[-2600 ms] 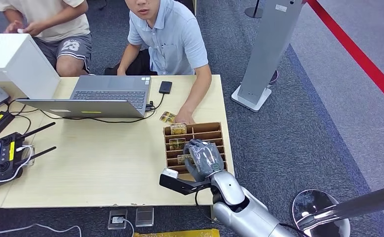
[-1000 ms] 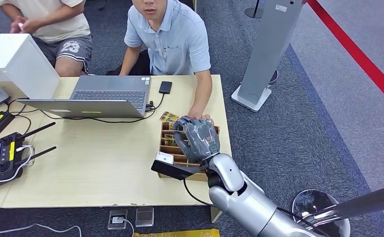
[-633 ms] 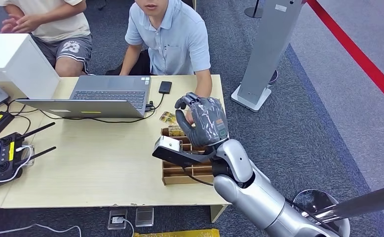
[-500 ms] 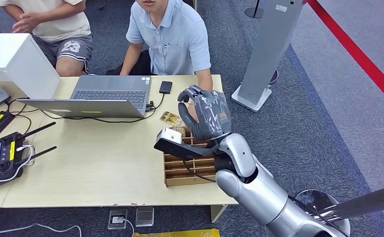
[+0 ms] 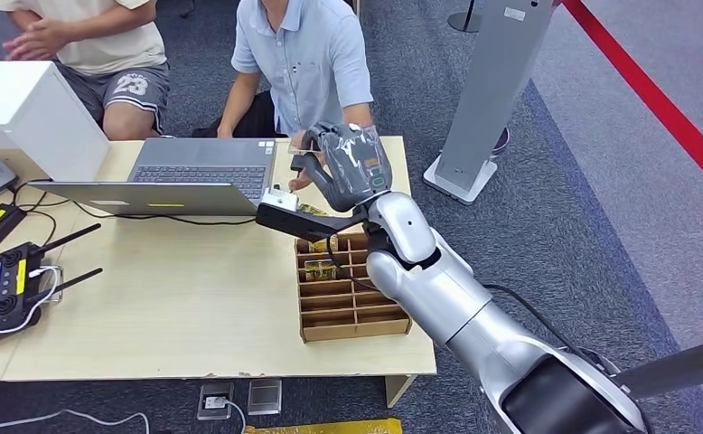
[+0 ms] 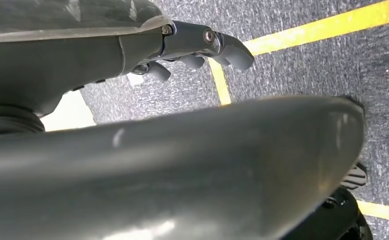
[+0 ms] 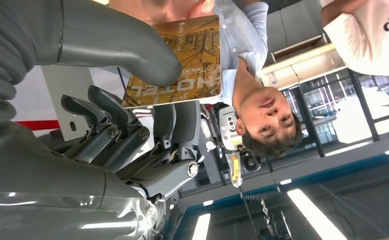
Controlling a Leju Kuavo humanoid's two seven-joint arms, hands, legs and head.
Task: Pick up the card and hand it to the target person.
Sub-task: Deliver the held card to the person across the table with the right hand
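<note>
My right arm (image 5: 438,289) reaches up and forward over the table (image 5: 176,307), stretched from the shoulder toward the person in the light blue shirt (image 5: 307,54). My right hand (image 5: 348,167) is raised above the far edge of the table, back of the hand toward me, with the wooden divider tray (image 5: 348,312) below and behind it. In my right wrist view, my thumb (image 7: 132,50) presses the card (image 7: 187,60) against my fingers (image 7: 112,120), so the card is pinched in my grip and held up in front of the person, printed face toward my wrist. A person's hand (image 5: 301,174) sits just beside my fingers, close to the card. My left hand (image 6: 202,47) hangs low over grey carpet, fingers loosely curled with nothing between them.
</note>
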